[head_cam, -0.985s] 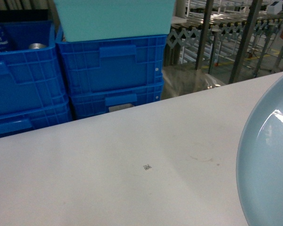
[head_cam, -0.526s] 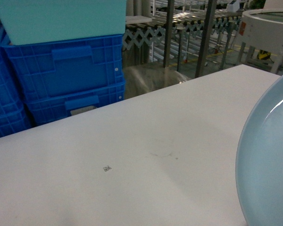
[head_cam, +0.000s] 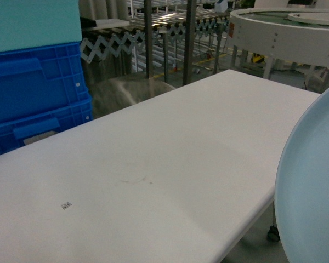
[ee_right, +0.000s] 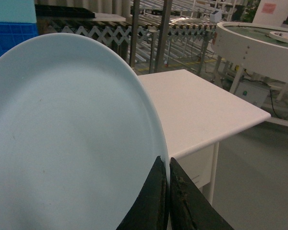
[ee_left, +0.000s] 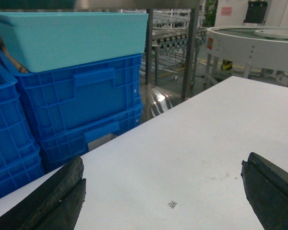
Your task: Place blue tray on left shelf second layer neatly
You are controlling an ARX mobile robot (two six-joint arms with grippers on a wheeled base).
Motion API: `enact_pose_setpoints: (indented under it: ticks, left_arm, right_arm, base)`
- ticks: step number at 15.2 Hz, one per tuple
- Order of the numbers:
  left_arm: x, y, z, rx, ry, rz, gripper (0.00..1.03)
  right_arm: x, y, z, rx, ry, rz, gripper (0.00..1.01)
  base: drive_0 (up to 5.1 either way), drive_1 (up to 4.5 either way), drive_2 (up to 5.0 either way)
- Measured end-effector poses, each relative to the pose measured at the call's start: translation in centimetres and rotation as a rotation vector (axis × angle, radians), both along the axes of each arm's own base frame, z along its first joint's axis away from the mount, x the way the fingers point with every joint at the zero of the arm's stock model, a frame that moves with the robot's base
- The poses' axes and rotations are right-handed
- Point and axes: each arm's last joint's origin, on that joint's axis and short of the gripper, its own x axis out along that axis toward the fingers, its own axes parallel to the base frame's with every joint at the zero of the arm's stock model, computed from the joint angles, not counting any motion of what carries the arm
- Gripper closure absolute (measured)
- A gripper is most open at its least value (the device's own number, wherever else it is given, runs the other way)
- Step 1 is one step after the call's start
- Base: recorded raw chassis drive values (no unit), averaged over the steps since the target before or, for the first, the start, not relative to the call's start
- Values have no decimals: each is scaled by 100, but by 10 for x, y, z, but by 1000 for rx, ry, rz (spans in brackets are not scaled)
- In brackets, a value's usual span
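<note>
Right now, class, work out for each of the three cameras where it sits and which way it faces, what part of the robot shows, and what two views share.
Head: on the robot, slanting down over the white table; no arm shows, only the blue tray at right.
Left wrist: on the left arm, facing the blue crates; the left gripper is wide open, empty.
Right wrist: on the right arm, facing the table's far corner; the right gripper pinches the tray's rim.
Shared: head and left wrist both show the small table sticker and the crates.
</note>
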Motion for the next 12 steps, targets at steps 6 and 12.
enact_pose_setpoints:
  ticks: [6, 12]
  left_arm:
    - [0, 0, 0, 0, 0, 0, 5]
    - [0, 0, 0, 0, 0, 0, 5]
  right_arm:
    - [0, 0, 0, 0, 0, 0, 99]
    - [0, 0, 0, 0, 0, 0, 99]
  base:
    - [-163, -163, -163]
    - [-154, -154, -154]
